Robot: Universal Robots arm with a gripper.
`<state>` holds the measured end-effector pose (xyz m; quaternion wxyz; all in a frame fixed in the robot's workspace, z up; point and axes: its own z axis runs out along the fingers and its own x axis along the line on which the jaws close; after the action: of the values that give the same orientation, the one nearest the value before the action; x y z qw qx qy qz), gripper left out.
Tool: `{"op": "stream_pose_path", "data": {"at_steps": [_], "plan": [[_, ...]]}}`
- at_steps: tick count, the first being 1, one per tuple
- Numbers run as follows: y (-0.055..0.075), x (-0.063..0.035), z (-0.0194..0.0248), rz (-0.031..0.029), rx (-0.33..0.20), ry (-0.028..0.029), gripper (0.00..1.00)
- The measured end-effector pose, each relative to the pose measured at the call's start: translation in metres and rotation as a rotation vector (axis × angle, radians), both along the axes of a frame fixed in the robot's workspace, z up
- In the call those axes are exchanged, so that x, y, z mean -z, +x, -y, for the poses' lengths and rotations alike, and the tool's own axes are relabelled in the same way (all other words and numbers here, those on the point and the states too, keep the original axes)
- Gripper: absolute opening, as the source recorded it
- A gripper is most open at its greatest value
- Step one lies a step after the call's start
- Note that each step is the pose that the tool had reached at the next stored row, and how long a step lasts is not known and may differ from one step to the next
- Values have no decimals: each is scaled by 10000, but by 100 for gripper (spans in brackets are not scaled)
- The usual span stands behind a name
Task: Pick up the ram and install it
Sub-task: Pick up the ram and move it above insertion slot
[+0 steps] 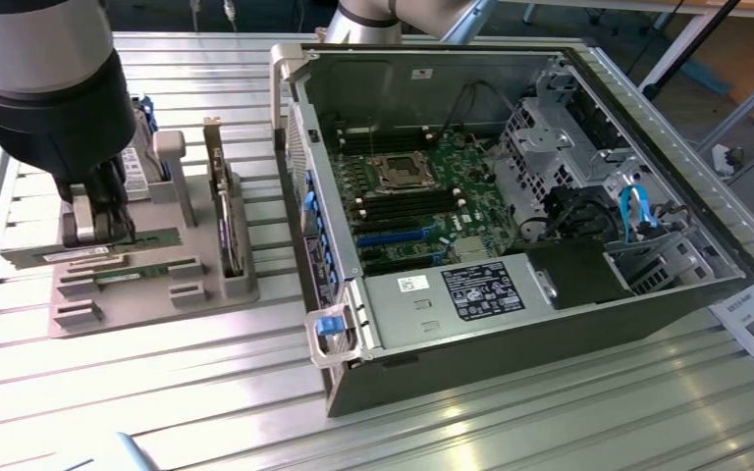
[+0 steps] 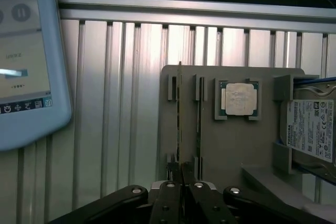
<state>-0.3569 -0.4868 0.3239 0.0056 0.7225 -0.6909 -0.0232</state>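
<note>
The ram (image 2: 179, 109) is a thin green stick held on edge above the slots of a grey holder (image 2: 231, 145). My gripper (image 2: 181, 176) sits over the stick's middle, its fingers pressed together on the thin edge. In the exterior view the gripper (image 1: 99, 234) stands low over the holder (image 1: 141, 304) on that view's left, with the ram (image 1: 157, 238) reaching out on both sides of the fingers. A second green stick (image 2: 199, 124) stands parallel beside it, also seen as the stick (image 1: 134, 273) just in front.
The holder also carries a square silver CPU (image 2: 239, 99), a hard drive (image 2: 311, 128) and an upright card (image 1: 227, 231). An open PC case (image 1: 509, 334) with its motherboard (image 1: 410, 201) lies to the exterior view's right. A tablet screen (image 2: 26, 61) lies on the slatted metal table (image 1: 154, 392).
</note>
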Motion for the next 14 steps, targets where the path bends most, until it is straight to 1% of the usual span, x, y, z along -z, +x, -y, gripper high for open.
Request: {"op": "stream_pose_path", "data": {"at_steps": [8, 10, 14], "plan": [[2, -158, 0, 0, 0, 1, 12], [3, -228, 0, -1, 1, 1, 12], [5, -318, 0, 1, 1, 2, 12]]}}
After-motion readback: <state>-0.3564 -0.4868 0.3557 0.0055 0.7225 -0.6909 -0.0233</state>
